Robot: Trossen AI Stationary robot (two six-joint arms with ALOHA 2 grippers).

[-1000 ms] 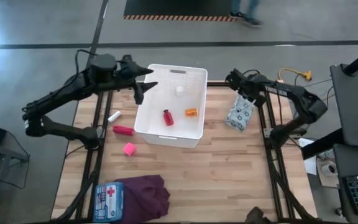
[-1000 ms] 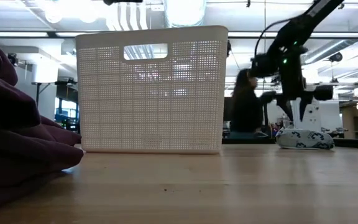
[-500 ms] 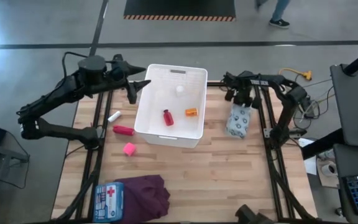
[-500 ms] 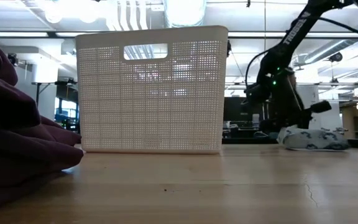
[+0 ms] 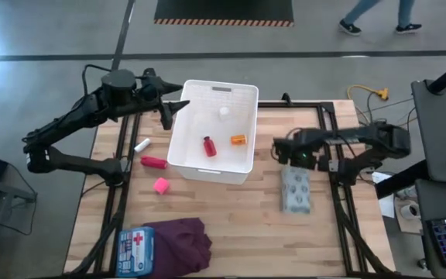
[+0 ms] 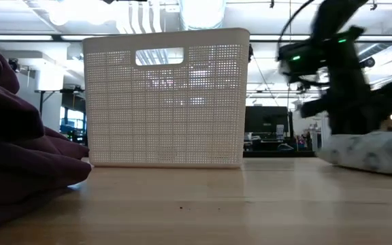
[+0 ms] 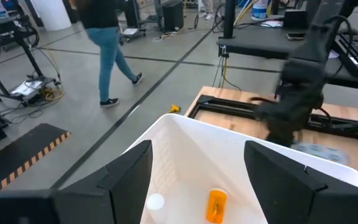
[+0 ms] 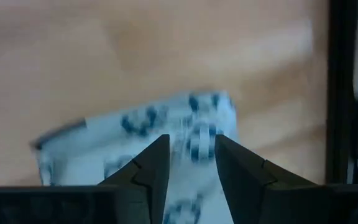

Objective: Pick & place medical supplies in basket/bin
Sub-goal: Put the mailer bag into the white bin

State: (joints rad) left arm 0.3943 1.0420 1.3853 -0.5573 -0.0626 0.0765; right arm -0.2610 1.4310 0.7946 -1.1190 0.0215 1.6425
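The white perforated basket [image 5: 248, 124] stands at the table's far middle and holds a small red bottle [image 5: 208, 146], an orange box [image 5: 239, 140] and a white vial [image 5: 224, 112]. My left gripper [image 5: 175, 108] hovers open over the basket's far left rim, touching nothing. My right gripper [image 5: 289, 153] is right of the basket, shut on the white-blue patterned pouch [image 5: 296, 191]. A white item [image 5: 141, 145], the pink-red tube [image 5: 154, 162] and the pink cube [image 5: 160, 185] lie left of the basket. The blue first-aid pouch [image 5: 136, 249] lies at the near edge. My right gripper [image 8: 192, 149] has the white-blue patterned pouch by its far end [image 8: 197, 132], pinched between the two fingers, which come down from above and the far side. The pouch lies flat on the table [image 6: 369, 151] and stretches from the gripper toward the near edge.
A dark purple cloth [image 5: 180, 244] lies bunched at the near edge beside the first-aid pouch and fills the low view's left side [image 6: 19, 150]. Bare wood shows in front of the basket and around the patterned pouch. One person walks on the floor beyond the far edge.
My right gripper has swept from the far right corner toward the near edge and a little left. The patterned pouch has slid along the table with it, from beside the basket's right side to a spot near the basket's near right corner.
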